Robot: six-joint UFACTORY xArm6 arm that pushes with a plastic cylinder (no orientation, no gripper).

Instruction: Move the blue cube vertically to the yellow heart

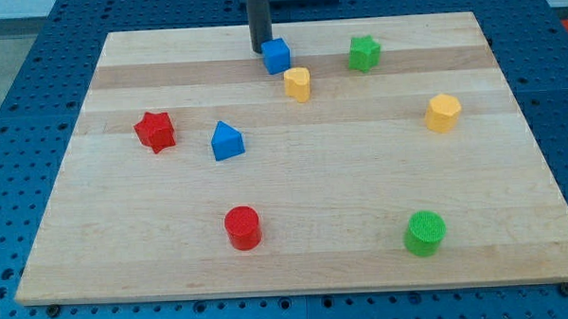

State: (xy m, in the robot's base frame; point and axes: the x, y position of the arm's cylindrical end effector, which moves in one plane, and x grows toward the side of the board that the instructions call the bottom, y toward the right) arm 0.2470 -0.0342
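My tip [259, 50] sits at the view's top, touching the blue cube [277, 56] on its upper-left side; there's no pincer here, just a bare rod. The yellow heart [297, 84] lies just beyond the cube, down and slightly right, so pushing rightward until the cube is straight above it looks right.

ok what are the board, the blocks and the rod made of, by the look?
Board: looks like light wood, visible grain and glued strips, matte.
Blue cube and yellow heart: probably plastic, uniform saturated colour, slightly dull surface; possibly printed, can't confirm.
Rod: dark, smooth, metal or plastic, unclear. My tip sits beside the blue cube's left edge.
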